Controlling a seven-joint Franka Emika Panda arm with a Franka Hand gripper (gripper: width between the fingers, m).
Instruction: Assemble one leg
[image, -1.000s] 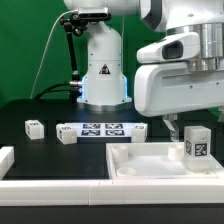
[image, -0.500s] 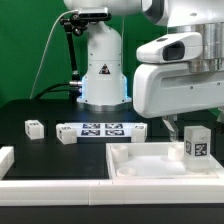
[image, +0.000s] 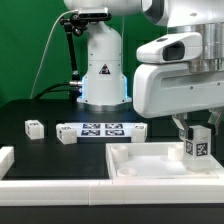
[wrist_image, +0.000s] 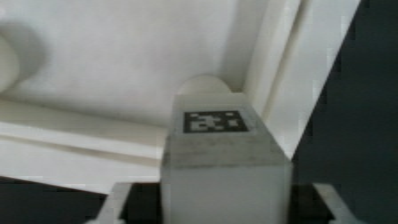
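Fingers (image: 181, 127) of the gripper (wrist_image: 222, 204) now bracket the leg (image: 197, 143), one on each side. In the exterior view the visible finger, which stood apart from the block half a second earlier, has closed inward and lies against the side facing that view's left. The wrist view shows the pads flush with both flanks, so the jaws appear clamped on the leg. The leg (wrist_image: 221, 140) itself has not shifted: it stands upright, tag outward, in the recessed white tray piece (image: 130, 160), near the end at the exterior view's right. The marker board (image: 100, 129) and three small tagged blocks (image: 34, 127) lie on the table (image: 20, 112). By this reading the grasp is just made.
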